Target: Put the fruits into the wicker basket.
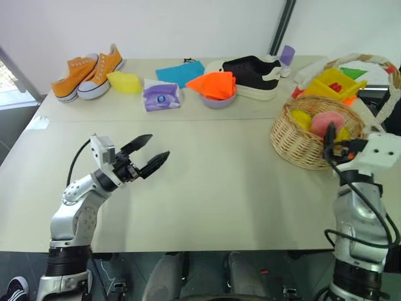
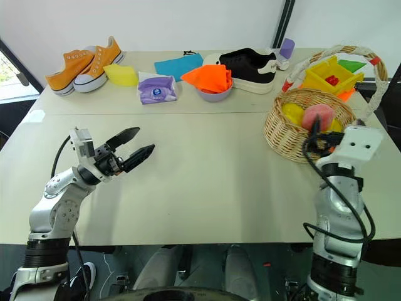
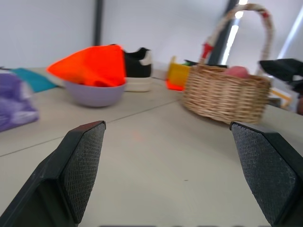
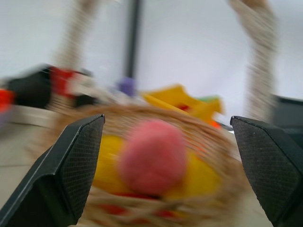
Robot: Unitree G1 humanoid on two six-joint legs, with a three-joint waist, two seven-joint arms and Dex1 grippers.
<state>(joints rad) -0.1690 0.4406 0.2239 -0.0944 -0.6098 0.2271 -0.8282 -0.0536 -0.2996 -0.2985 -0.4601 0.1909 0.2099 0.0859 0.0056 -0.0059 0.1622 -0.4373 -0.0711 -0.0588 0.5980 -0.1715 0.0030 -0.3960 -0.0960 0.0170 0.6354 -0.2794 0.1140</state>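
From my seat at the controls, the basket [image 1: 310, 141] sits at the table's [image 1: 213, 188] right side, and its handle [image 2: 338, 53] arches up past the far edge. My right arm covers part of the near rim, so I cannot see all that lies inside. A pink peach [image 1: 328, 123] shows plainly, resting in the basket between yellow fruits [image 1: 301, 118]; I cannot tell the yellow pieces apart, as they are half hidden by the peach and the rim. In the right wrist view the basket and peach are blurred.

My right gripper [image 4: 170, 175] is raised just in front of the basket's near side, pointing toward it and slightly upward. Its fingers [image 4: 78, 156] are spread wide with nothing between them; the peach lies beyond them, centred in the gap, inside the basket.

My left gripper [image 1: 150, 155] hovers over the bare left part of the table, well apart from the basket, arm bent and pointing forward and to the right. Its fingers [image 3: 85, 156] are also spread and empty.

Along the far edge are orange shoes [image 1: 88, 74], a black shoe [image 1: 254, 72], an orange cloth [image 1: 214, 84] in a bowl [image 1: 218, 100], and a yellow bin [image 1: 333, 84] behind the basket.
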